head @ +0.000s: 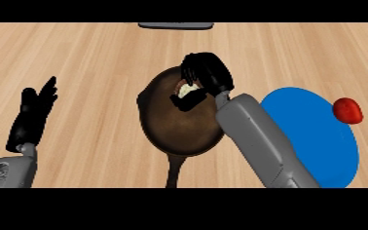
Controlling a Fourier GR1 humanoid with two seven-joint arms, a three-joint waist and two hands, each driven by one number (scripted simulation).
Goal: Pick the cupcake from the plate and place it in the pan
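A dark brown pan (179,126) lies in the middle of the wooden counter, its handle pointing toward the lower edge. Over the pan's far part my right hand (207,74) is curled round the cupcake (188,89), of which only a pale cream patch shows between fingers and thumb. The blue plate (323,141) lies to the right, partly behind my right forearm. My left hand (32,117) rests open at the left edge, fingers up.
A red round object (348,109) sits at the plate's far right rim. A grey flat object (176,25) shows at the counter's far edge. Bare wood stretches between the left hand and the pan.
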